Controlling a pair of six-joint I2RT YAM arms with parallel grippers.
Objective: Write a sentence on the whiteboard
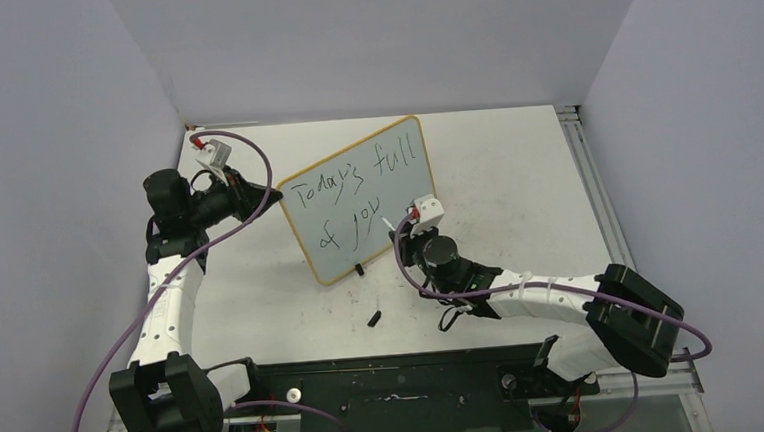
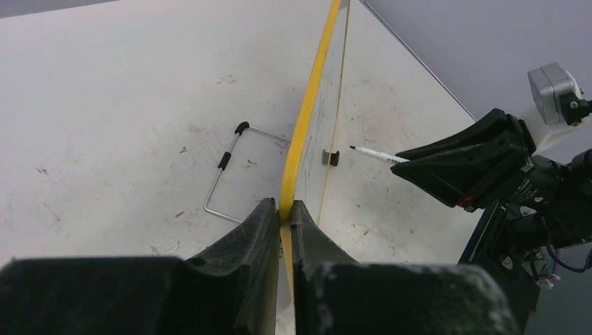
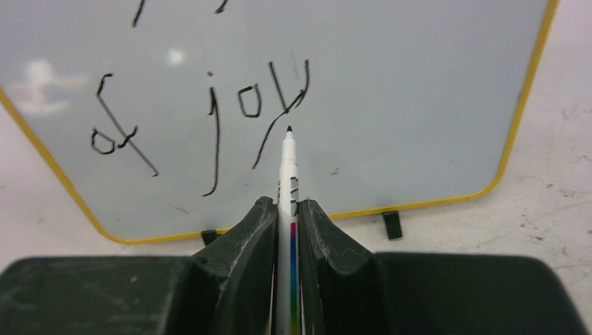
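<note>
My left gripper (image 2: 283,209) is nearly closed, its 2 fingers pinching the yellow frame at the left end of the whiteboard (image 1: 398,210). My right gripper (image 3: 287,206) is closed on the marker (image 3: 287,160), a slim white pen with a black tip and a coloured stripe down its barrel. The pen lies straight along the gripper's axis, tip forward, aimed at the board face beside the tail of the "y". In the left wrist view the tip appears just short of the face, but I cannot tell for sure whether it touches.

The board stands on edge near the middle of the table (image 1: 517,188), between my 2 arms, on 2 small black feet under its lower edge. Its face is pale grey-white and glossy, and its thin yellow-orange frame has rounded corners. From above, its long axis runs diagonally from near-left to far-right, and the written face is turned toward my right arm.

The sentence (image 1: 328,187) is thin black handwriting in 2 lines that slant upward to the right: "Today's full" above, "of joy" below.

A bent wire stand (image 2: 227,167) lies flat behind the board. A small black cap (image 1: 374,318) lies on the table in front of it.
</note>
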